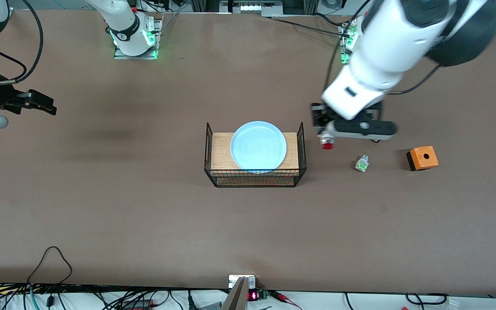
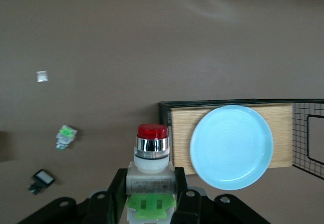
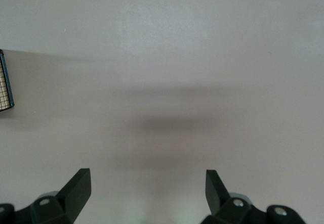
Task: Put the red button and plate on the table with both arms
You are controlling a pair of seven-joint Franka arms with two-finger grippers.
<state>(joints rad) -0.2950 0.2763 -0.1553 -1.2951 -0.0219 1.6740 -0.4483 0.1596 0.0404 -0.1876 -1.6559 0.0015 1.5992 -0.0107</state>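
Left end effector [image 2: 150,193] clamping button [image 2: 152,153] above worktop [image 1: 144,206]; could topple if released high. Right end effector [image 3: 147,188] wide, waiting, far from plate [image 1: 258,145].

Light falls evenly and fairly bright from overhead onto the matte bench [image 1: 144,206], with no hard glare. The wire rack [image 1: 255,176] throws only a thin dark edge on its camera-facing side. A soft, smeared shadow lies on the bench toward the right arm's end from the rack, and the right wrist view shows the same blurred band. The left arm above the rack's end is motion-blurred. The plate [image 2: 231,147] carries a faint sheen; the red button [image 2: 152,150] is sharp.
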